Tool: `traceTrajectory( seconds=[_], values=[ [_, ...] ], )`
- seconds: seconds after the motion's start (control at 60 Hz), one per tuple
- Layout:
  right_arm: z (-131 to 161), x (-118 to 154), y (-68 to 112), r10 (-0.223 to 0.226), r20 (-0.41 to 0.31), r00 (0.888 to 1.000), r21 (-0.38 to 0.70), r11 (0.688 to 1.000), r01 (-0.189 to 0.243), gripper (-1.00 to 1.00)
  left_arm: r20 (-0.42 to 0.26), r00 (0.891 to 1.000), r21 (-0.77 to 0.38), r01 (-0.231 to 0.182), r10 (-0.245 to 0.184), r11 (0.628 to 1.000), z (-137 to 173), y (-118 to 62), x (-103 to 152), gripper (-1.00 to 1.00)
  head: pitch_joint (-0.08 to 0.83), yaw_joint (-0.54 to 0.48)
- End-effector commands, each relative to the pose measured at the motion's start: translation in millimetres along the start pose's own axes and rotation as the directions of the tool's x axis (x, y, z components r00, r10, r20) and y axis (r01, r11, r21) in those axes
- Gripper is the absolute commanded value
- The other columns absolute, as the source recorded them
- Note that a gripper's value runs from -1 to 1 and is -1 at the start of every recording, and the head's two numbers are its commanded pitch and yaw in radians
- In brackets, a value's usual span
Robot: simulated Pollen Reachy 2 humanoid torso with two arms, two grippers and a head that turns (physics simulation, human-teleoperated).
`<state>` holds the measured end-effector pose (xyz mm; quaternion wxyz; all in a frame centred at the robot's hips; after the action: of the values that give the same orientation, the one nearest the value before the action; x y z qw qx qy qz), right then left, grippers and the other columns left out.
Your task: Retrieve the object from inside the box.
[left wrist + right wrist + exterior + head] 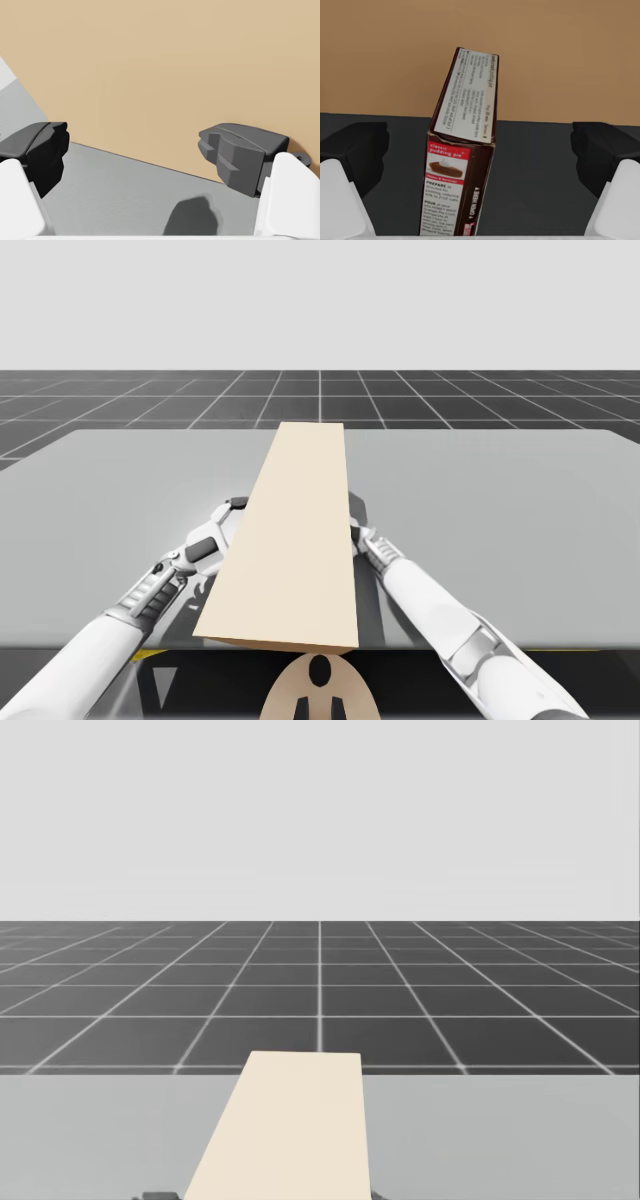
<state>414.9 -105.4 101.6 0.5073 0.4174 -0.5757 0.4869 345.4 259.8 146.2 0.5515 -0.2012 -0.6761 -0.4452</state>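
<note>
A tan box lid (290,530) slants up over the middle of the table, and its far end (290,1130) shows in the head view. My left gripper (225,525) is at the lid's left side and my right gripper (358,530) at its right side. In the right wrist view a dark brown rectangular box (465,150) with a white side panel stands on a dark floor before a tan wall. It sits between the fingers of my open right gripper (480,150), touching neither. My left gripper (135,155) is open, facing the box's tan outer wall (175,70), with nothing between its fingers.
The grey table (500,500) stretches wide to both sides of the tan lid, with a dark gridded floor (320,1000) beyond its far edge. The lid hides what lies under it in the high view.
</note>
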Motion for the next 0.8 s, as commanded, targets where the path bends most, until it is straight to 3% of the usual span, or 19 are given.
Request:
traceTrajectory(
  seconds=[0.017, 0.217, 0.233, 0.25, 0.283, 0.3, 0.417, 0.583, 0.8],
  values=[
    [-124, -2, 67.9, -0.159, 0.257, 0.953, 0.219, 0.970, 0.102, -1.00, 0.017, 1.000, -0.014, -0.026, 0.027, 1.000, -1, -2.0, -1, -1.00, 0.060, 0.00],
    [-136, -2, 71.8, -0.146, 0.258, 0.955, 0.235, 0.968, 0.085, -1.00, 0.024, 0.999, -0.009, -0.042, 0.042, 0.999, 5, 3.0, -2, -1.00, 0.059, 0.00],
    [-135, -3, 72.6, -0.142, 0.262, 0.955, 0.220, 0.972, 0.084, -0.60, 0.023, 0.999, -0.009, -0.042, 0.043, 0.999, 5, 3.3, -2, -1.00, 0.060, 0.00],
    [-135, -3, 72.5, -0.143, 0.262, 0.954, 0.225, 0.971, 0.084, 0.18, 0.022, 0.999, -0.009, -0.043, 0.043, 0.999, 5, 3.3, -2, -1.00, 0.061, 0.00],
    [-132, -4, 73.0, -0.142, 0.252, 0.957, 0.224, 0.971, 0.085, 0.94, 0.021, 0.999, -0.009, -0.044, 0.044, 0.999, 6, 3.4, -2, -1.00, 0.062, 0.00],
    [-131, -5, 73.0, -0.140, 0.251, 0.958, 0.222, 0.971, 0.084, 0.99, 0.021, 0.999, -0.009, -0.044, 0.044, 0.999, 6, 3.4, -2, -1.00, 0.062, 0.00],
    [-121, -6, 71.1, -0.142, 0.235, 0.962, 0.204, 0.974, 0.094, 1.00, 0.018, 0.999, -0.010, -0.042, 0.042, 0.999, 5, 3.0, -2, -1.00, 0.061, 0.00],
    [-98, -7, 68.1, -0.107, 0.208, 0.972, 0.172, 0.982, 0.072, 1.00, 0.017, 0.999, -0.006, -0.043, 0.043, 0.999, 6, 3.6, -3, -1.00, 0.058, 0.00],
    [-35, -7, 69.3, -0.038, 0.165, 0.985, 0.111, 0.994, 0.020, 1.00, 0.021, 0.999, 0.010, -0.047, 0.047, 0.999, 8, 6.9, -2, -1.00, 0.056, 0.00]
  ],
)
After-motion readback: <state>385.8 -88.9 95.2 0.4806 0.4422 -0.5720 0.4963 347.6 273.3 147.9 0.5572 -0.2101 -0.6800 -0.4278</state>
